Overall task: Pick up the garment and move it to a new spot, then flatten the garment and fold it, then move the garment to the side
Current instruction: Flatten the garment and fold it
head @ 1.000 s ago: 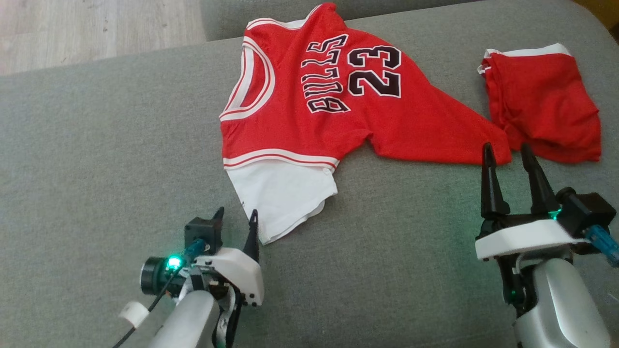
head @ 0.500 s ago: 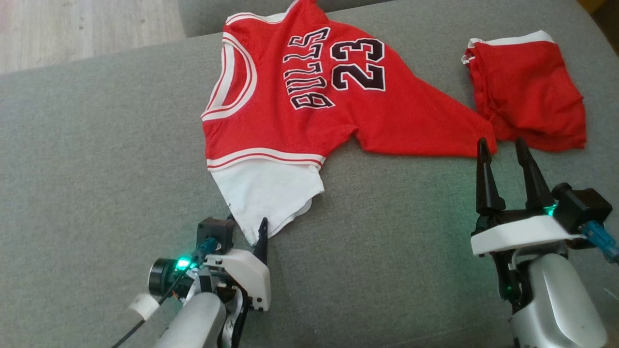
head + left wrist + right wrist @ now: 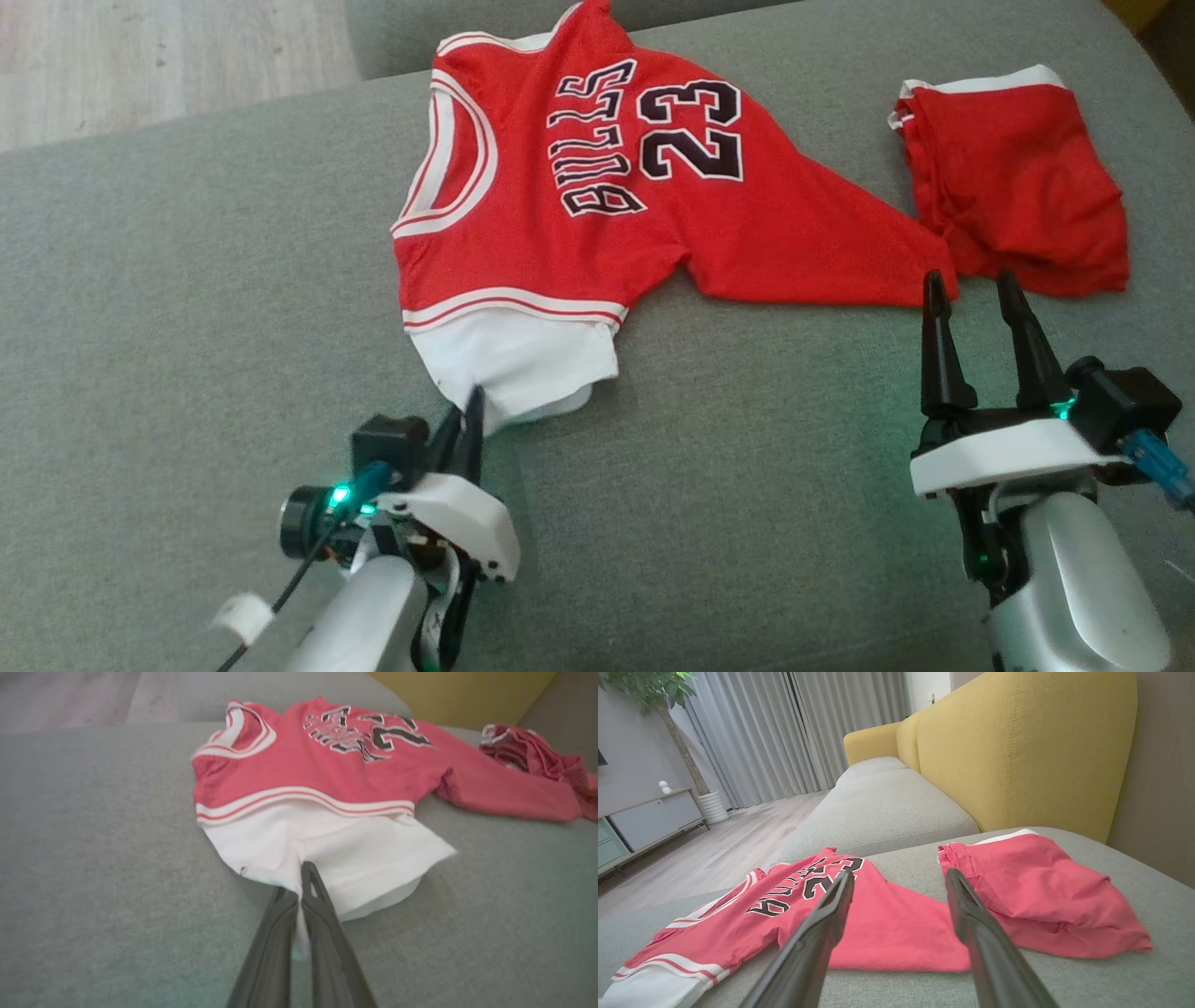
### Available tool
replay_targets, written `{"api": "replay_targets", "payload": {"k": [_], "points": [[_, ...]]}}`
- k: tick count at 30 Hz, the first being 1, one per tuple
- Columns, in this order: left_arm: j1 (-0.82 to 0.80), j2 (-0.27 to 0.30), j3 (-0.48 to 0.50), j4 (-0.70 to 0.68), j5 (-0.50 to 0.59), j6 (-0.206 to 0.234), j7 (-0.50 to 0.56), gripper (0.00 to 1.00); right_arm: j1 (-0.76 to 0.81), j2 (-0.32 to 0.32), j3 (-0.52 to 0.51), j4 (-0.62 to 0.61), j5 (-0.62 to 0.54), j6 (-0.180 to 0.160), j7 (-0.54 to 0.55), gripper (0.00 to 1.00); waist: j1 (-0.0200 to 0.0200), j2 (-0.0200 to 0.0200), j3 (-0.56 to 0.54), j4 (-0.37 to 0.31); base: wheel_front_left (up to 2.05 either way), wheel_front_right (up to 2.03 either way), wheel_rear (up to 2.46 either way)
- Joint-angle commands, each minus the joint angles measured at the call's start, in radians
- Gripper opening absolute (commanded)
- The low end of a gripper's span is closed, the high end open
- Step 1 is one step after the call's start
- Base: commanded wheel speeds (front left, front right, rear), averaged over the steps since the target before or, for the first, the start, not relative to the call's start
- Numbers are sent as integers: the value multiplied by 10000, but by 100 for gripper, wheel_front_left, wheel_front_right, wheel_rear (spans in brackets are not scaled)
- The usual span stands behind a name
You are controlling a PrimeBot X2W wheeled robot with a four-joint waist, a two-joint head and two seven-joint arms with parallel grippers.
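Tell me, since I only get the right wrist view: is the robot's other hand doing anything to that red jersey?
Observer: Yes. The left hand is shut on the edge of the jersey's white sleeve, with cloth pinched in it.
Operator: And seen from above, where is the right hand?
Observer: In the head view it is open, with its tips at the jersey's hem corner, right beside the red shorts.
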Motion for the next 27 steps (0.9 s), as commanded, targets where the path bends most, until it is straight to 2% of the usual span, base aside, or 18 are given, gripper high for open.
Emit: {"api": "replay_targets", "payload": {"k": [1,9,18,27], "points": [[-294,13,469,-383,-116,109,-372,0,-347,43,199,-254,-69,-7,-73,100,0,0,-50,72,0,0,0],[-448,24,1380,-666,-379,469,-2227,0,-289,43,-39,242,-384,-7,608,100,0,0,-131,362,0,0,0],[-532,33,2285,-1174,-438,792,-2935,0,-473,43,-587,1056,-340,-7,1342,100,0,0,-39,532,0,0,0],[-483,-73,2519,-1407,-228,656,-2999,0,-1046,43,-519,2469,490,-7,1944,100,0,0,90,688,0,0,0]]}}
